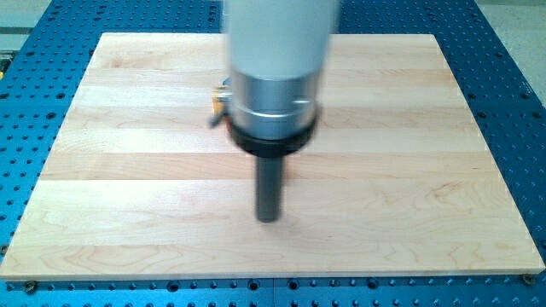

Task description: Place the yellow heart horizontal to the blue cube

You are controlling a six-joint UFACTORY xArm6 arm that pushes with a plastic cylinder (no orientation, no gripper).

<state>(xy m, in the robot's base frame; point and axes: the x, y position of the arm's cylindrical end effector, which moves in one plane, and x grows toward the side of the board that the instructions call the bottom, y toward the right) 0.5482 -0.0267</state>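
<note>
Moving mid-board (128,213): my tip (270,218), touching nothing; arm housing (277,60) hides blocks, yellow sliver (220,104) showing.

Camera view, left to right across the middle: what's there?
Blue perforated base → pale wooden board → small yellow piece mostly hidden behind the arm → dark rod, my tip → bare board → blue base. No blue cube visible.

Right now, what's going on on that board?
My arm hangs over the wooden board with my tip moving near its middle, toward the view's bottom. The job is to line the yellow heart up with the blue cube, but neither shows clearly: only a yellow sliver peeks out left of the arm's body, and a faint reddish edge beside the rod. No blue cube is visible.
</note>
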